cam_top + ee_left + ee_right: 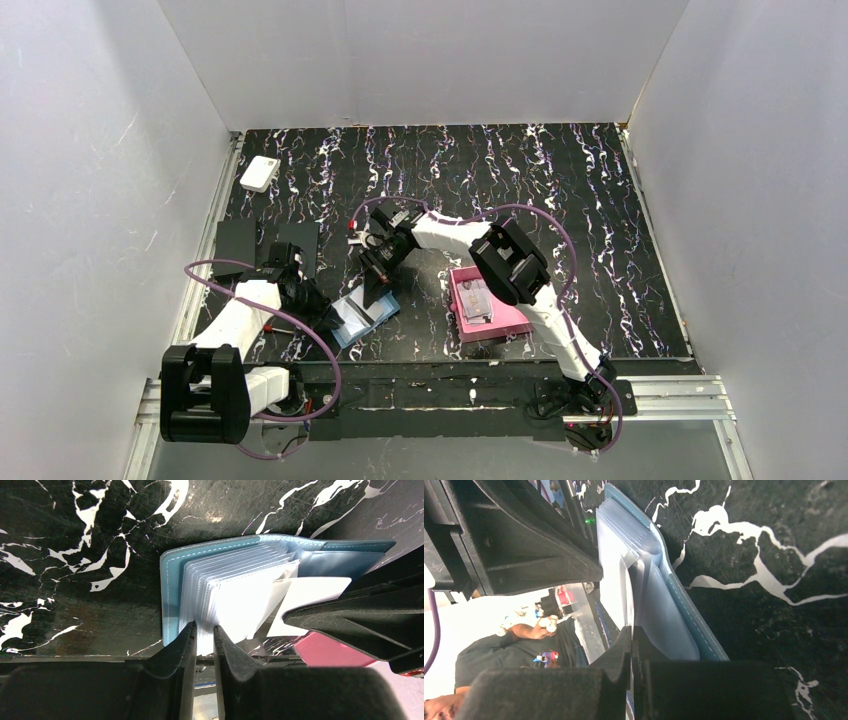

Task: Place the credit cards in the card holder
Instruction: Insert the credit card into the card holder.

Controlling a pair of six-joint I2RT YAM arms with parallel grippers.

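— Where's the card holder [362, 314]?
— Open on the desk [560, 200], near-left. My left pincer [204, 630] pinches its clear sleeves [240, 595]. My right pincer [631, 635], clenched on a white credit card [312, 597], holds its corner against them.
— And the pink tray [505, 326]?
— It holds more cards [477, 300].

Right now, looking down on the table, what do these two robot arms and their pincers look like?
The left arm and right arm match: smooth white shells between chunky black joint blocks, each trailed by a looping purple cable. The left gripper and right gripper are matte black, with two flat, wedge-shaped fingers tapering to blunt tips. Small markings are visible on the right gripper.
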